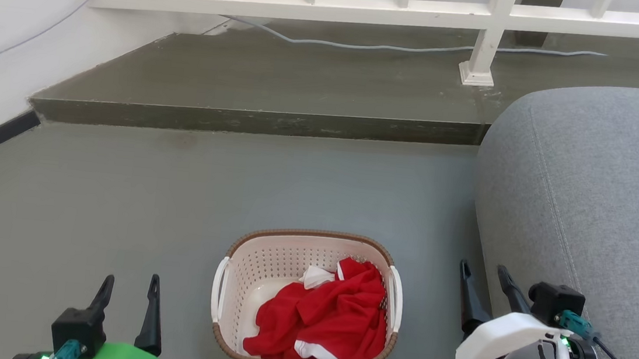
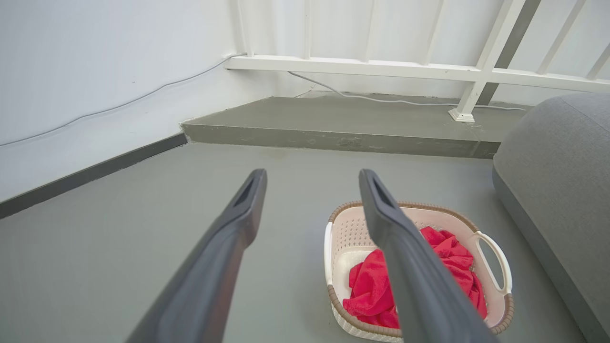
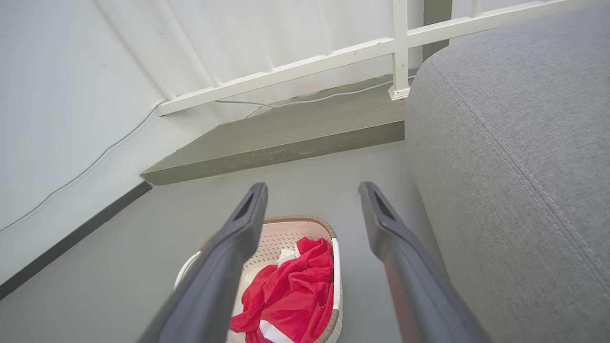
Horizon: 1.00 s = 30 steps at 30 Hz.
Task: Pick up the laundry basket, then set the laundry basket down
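While both arms hang low and wide apart, the laundry basket (image 1: 288,256) sits upright on the grey floor (image 1: 120,184) between them. It is at 6 o'clock in the head view and neither arm touches it.

At 7 o'clock the left gripper (image 1: 131,279) rises from a green wrist. Its two dark fingers are spread and empty, pointing toward 12 o'clock. At 4 o'clock the right gripper (image 1: 484,267) extends from a white forearm. Its fingers are likewise parted and empty, lean slightly toward 11 o'clock, and stand just beside the edge of a grey fabric sofa (image 1: 600,189). Seen from the basket, the left gripper lies toward 9 o'clock and the right toward 3 o'clock, each clear of the rim.

The basket's mouth faces up. Its long axis appears to run from 9 to 3 o'clock, side to side, with the white side handles (image 1: 219,287) at 9 and 3 o'clock. A crumpled red garment (image 1: 330,315) with white trim fills its right and near part.

In the left wrist view, the left gripper (image 2: 313,175) shows its fingers wide apart, and the basket (image 2: 348,231) sits at 5 o'clock, partly behind one finger. In the right wrist view, the right gripper (image 3: 313,186) is equally spread, with the basket (image 3: 281,240) at 6 o'clock.

At 12 o'clock in the head view, a raised concrete step (image 1: 264,80) carries a white railing (image 1: 313,3) and a grey cable (image 1: 367,46).
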Available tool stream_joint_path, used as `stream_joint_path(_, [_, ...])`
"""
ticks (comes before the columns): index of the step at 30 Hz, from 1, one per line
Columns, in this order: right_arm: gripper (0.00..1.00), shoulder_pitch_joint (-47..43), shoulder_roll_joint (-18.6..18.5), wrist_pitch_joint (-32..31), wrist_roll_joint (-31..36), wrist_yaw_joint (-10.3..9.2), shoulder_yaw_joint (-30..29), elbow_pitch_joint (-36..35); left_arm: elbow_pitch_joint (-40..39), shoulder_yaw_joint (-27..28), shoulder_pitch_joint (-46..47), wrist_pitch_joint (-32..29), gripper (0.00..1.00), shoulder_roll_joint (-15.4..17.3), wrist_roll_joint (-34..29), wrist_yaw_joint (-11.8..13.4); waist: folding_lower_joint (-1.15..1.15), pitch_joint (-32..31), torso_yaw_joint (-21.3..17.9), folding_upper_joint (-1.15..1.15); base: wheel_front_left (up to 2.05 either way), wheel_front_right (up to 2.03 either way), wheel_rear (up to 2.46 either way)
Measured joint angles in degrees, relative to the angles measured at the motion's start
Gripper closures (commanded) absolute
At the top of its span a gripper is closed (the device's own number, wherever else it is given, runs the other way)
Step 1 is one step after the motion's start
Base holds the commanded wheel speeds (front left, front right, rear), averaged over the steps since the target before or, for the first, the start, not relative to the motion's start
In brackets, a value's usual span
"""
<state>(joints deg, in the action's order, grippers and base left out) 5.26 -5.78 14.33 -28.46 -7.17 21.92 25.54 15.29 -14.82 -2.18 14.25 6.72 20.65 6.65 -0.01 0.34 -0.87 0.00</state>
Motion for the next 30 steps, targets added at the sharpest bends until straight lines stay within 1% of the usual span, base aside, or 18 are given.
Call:
stream_joint_path(14, [0.0, -4.61, 0.87, 0.0, 3.41, 0.0, -3.11, -4.02, -4.77, 2.97, -5.08, 0.0, 0.0, -0.48, -1.96, 0.01, 0.0, -1.12, -0.12, 0.0, 0.0, 0.0, 0.0])
stream_joint_path(20, [0.0, -6.03, 1.46, 0.0, 4.23, 0.0, -3.83, -4.87, -5.83, 3.25, -6.4, 0.0, 0.0, -0.8, -3.58, 0.01, 0.0, -1.25, -0.12, 0.0, 0.0, 0.0, 0.0])
stream_joint_path(30, [0.0, -7.18, 1.98, 0.0, 5.46, -0.01, -5.06, -6.3, -7.23, 3.44, -7.6, 0.0, 0.0, -1.45, -4.31, 0.01, 0.0, -1.19, 0.07, 0.0, 0.0, 0.0, 0.0])
